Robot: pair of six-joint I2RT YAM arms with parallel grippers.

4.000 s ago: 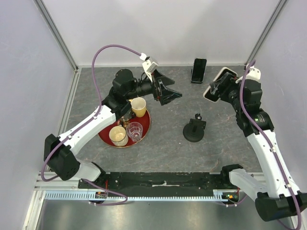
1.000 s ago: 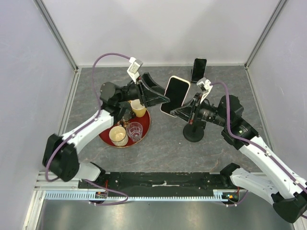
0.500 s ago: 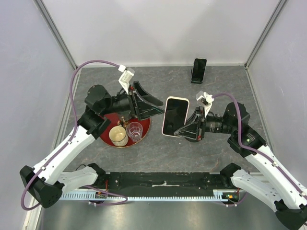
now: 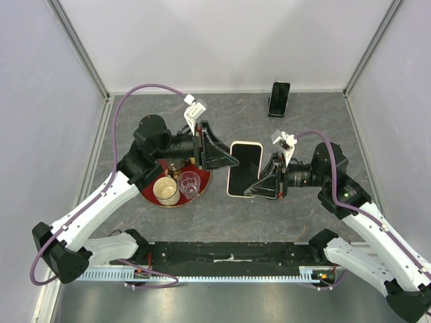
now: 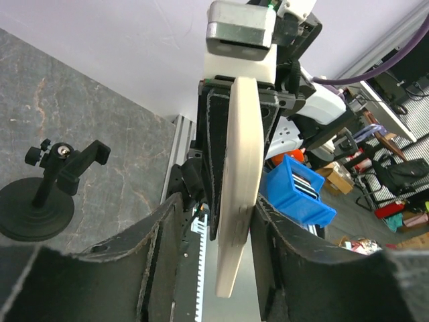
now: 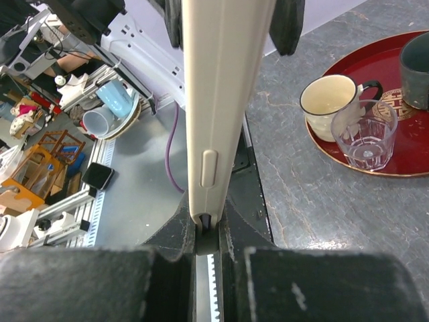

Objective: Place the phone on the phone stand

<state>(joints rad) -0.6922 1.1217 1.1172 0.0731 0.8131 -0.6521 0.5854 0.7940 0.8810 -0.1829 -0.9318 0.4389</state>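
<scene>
**Cream-rimmed phone pinched in the right claw, left claw partly open around it**

Glossy black screen up toward the overhead camera, the phone (image 4: pixel 244 168) hangs mid-counter between the two arms, and its long edges run roughly front to back. The right claw (image 4: pixel 254 185) grips it near its right-hand long edge. In the right wrist view the phone (image 6: pixel 221 100) shows edge-on as a pale strip with a side button, and its near end is squeezed tight between the two dark fingers (image 6: pixel 175 231), one on each face.

The left claw (image 4: pixel 229 160) comes in from the opposite side and is partly open. In the left wrist view its fingers (image 5: pixel 161 248) straddle the phone's cream edge (image 5: pixel 238 188). A gap shows only on the left side, so the finger there does not touch it.

The phone stand (image 5: pixel 48 191) sits upright on the grey counter (image 4: pixel 303 134), its round base flat and its stem and holder on top. From the left wrist it shows to one side of the phone and apart from it. From overhead it cannot be made out under the right claw.

Beside the left arm lies a red tray (image 4: pixel 202 183) carrying a cream mug (image 4: pixel 165 190) and a clear glass (image 4: pixel 189 183). A small black slab (image 4: pixel 279 99) stands at the back wall, well apart from the phone.
</scene>
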